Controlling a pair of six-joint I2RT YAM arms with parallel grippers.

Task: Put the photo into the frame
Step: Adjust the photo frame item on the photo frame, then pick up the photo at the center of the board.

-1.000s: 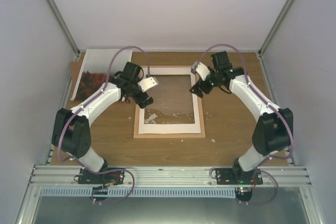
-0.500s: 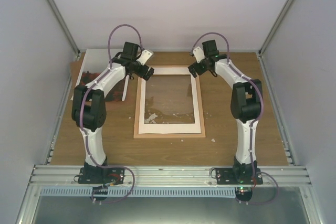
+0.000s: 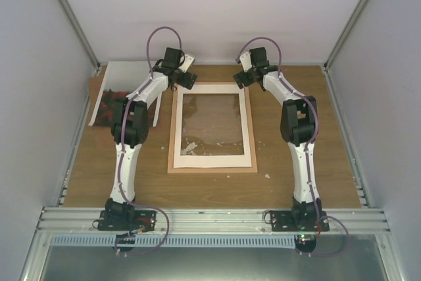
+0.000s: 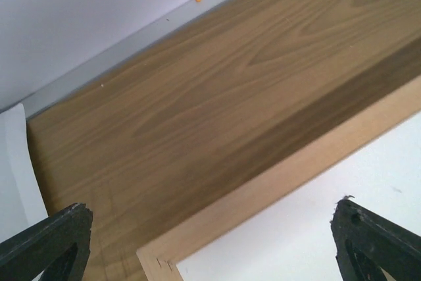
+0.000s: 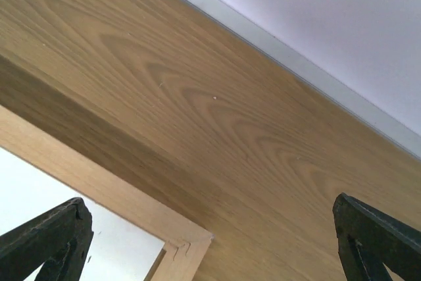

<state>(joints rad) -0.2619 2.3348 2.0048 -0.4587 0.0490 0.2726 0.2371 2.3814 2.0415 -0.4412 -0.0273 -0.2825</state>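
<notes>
Robot lab test cell: plain white panel walls (image 3: 217,11), grey aluminium corner posts (image 3: 70,14), wood-grain laminate tabletop (image 3: 332,129). White-and-black left arm (image 3: 125,162) and matching right arm (image 3: 302,169) are bolted to a slotted aluminium rail (image 3: 210,218) at the near edge.

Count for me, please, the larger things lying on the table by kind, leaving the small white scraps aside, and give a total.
Picture frame: 1
Photo: 1
Brown backing board: 1
Total: 3
</notes>
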